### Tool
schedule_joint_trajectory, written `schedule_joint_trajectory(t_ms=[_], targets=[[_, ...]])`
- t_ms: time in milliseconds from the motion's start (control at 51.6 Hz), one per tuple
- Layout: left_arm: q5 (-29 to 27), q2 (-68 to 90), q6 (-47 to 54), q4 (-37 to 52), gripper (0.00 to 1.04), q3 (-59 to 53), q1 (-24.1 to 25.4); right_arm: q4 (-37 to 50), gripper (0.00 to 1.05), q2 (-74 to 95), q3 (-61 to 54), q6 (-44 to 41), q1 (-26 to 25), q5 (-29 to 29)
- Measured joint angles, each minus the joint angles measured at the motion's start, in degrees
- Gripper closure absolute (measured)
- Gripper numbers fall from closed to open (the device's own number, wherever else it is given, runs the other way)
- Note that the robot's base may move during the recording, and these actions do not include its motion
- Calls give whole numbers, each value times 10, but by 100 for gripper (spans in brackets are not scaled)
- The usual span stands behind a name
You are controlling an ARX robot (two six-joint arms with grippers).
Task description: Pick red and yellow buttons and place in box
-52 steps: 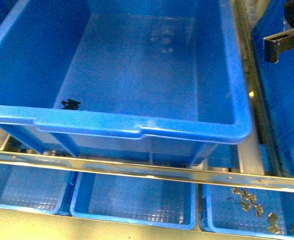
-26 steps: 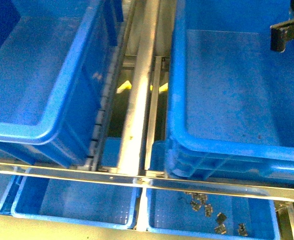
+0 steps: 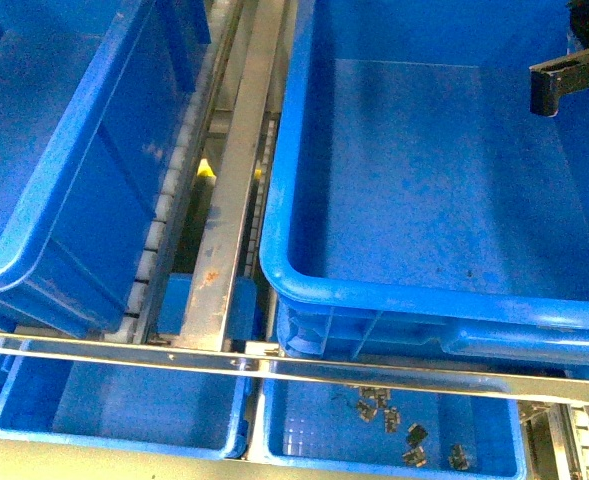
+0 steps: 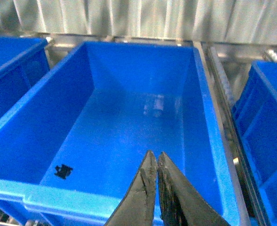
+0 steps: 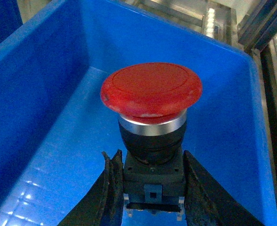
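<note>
My right gripper (image 5: 151, 176) is shut on the grey and black body of the red button (image 5: 151, 89), which it holds upright with the mushroom cap on top. The button hangs over the floor of a large deep blue box (image 5: 44, 70). In the front view this box (image 3: 374, 288) fills the right side, and a black part of the right gripper (image 3: 569, 80) shows at the top right edge. My left gripper (image 4: 153, 159) is shut on nothing, above the near rim of another large blue crate (image 4: 209, 117). The yellow button is out of view.
A small black item (image 4: 63, 171) lies on the left crate's floor. A metal rail (image 3: 224, 200) runs between the two crates (image 3: 64, 200), with a yellow spot (image 3: 206, 170) in the gap. Shallow blue trays sit in front; the right one (image 3: 304, 425) holds several small metal parts (image 3: 409, 435).
The front view has swung from the crate with the black item to the crate on its right, which has since slid further left in the picture. The black gripper part stays at the top right.
</note>
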Motion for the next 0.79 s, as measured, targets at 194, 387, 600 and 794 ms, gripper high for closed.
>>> schedule_joint_trajectory(t_ms=[194, 387, 600, 794], targets=[[0, -57, 1, -57, 102, 0, 0, 0, 79, 0, 0, 0, -11, -6], [0, -59, 1, -59, 102, 0, 0, 3, 79, 1, -1, 0, -18, -8], [0, -59, 0, -59, 91, 0, 0, 4, 79, 10, -1, 11, -32, -16], [0, -59, 0, -59, 59, 0, 0, 10, 79, 86, 44, 8, -73, -66]])
